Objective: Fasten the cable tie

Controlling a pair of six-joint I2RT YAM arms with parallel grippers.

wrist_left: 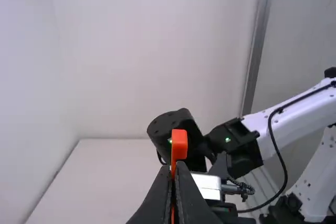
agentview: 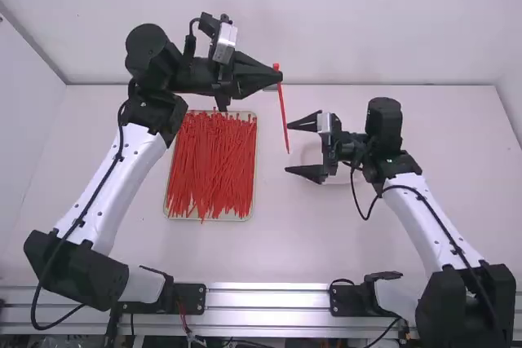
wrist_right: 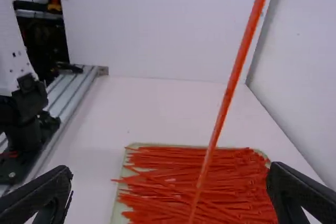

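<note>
One red plastic cable tie (agentview: 283,116) clamped near its square head by left gripper (agentview: 278,79), tapered black fingers together on it; thin flat strap hangs straight down above desk (agentview: 326,218); right gripper (agentview: 298,147) spread wide, strap's lower end between its pointed tips, untouched; heap of slim red ties (agentview: 210,165) on pale round-cornered tray (agentview: 254,170); desk smooth white.

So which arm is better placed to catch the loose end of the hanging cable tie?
Right. The right gripper is open beside the free tail of the cable tie, while the left gripper is shut on its head end.
</note>
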